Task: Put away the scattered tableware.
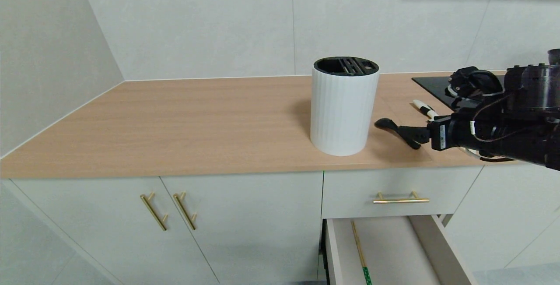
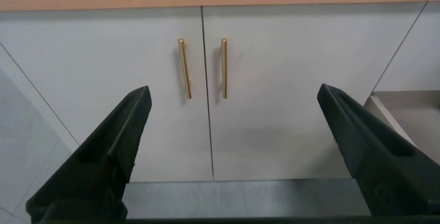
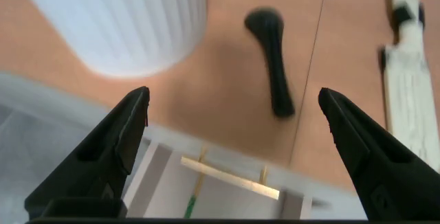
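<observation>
Wood countertop [image 1: 175, 123] | black spoon [image 3: 273, 66]: rounded bowl, slim handle, possibly plastic

The surface [image 1: 197, 118] is a light wood-grain countertop running along a tiled wall. 1 white ribbed cylindrical utensil holder [image 1: 343, 110] with a black slotted insert stands upright on it, toward the right. Just to the holder's right lies a black spoon [image 1: 385, 124], its bowl end nearest the holder but apart from it. Farther right lies a white utensil [image 1: 423, 108] with a black band, near the black cooktop [image 1: 431, 84] set into the surface's back right
</observation>
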`<state>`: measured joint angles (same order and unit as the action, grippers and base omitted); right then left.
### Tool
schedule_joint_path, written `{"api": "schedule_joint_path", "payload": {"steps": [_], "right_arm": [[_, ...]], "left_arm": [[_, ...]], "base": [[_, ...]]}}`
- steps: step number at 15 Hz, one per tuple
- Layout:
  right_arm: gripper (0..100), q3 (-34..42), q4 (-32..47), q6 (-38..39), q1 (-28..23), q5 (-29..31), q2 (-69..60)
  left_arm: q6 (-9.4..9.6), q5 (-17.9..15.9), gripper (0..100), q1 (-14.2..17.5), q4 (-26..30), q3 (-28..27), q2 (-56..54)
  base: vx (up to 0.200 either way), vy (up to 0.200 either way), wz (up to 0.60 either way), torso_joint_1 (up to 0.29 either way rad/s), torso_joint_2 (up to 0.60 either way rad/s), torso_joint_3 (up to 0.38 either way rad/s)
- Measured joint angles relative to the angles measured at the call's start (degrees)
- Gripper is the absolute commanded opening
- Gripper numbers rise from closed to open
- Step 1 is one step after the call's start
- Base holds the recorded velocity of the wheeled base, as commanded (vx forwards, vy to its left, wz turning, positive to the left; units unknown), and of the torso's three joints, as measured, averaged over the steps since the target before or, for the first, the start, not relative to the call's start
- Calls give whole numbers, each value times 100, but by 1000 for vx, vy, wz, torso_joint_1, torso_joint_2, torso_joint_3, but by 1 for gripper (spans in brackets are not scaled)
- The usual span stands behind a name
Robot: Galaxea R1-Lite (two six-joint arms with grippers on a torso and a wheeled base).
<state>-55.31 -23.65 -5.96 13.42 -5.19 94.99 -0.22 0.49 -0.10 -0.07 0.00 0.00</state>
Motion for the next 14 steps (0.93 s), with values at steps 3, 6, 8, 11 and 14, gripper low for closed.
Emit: {"api": "schedule_joint_path", "payload": {"steps": [3, 6, 8, 11, 14], "right_arm": [[100, -174, -594, -88, -213, -79, 611], [100, -441, -719, -99, -489, -82, 1109], [100, -580, -746, -93, -551, -72, 1408], [100, -649, -867, -95, -572, -50, 1749], [100, -739, -870, -84, -574, -50, 1940]], "left_arm": [[0, -2, 100, 2, 0, 0, 0], [-2, -2, 100, 0, 0, 0, 0], [-2, 0, 100, -1, 0, 0, 0], [0, 0, 100, -1, 0, 0, 0], [-2, 0, 100, 0, 0, 0, 0]], "base": [[0, 0, 0, 0, 0, 0], [0, 0, 0, 0, 0, 0], [0, 0, 0, 0, 0, 0], [0, 0, 0, 0, 0, 0], [0, 0, 0, 0, 0, 0]]}}
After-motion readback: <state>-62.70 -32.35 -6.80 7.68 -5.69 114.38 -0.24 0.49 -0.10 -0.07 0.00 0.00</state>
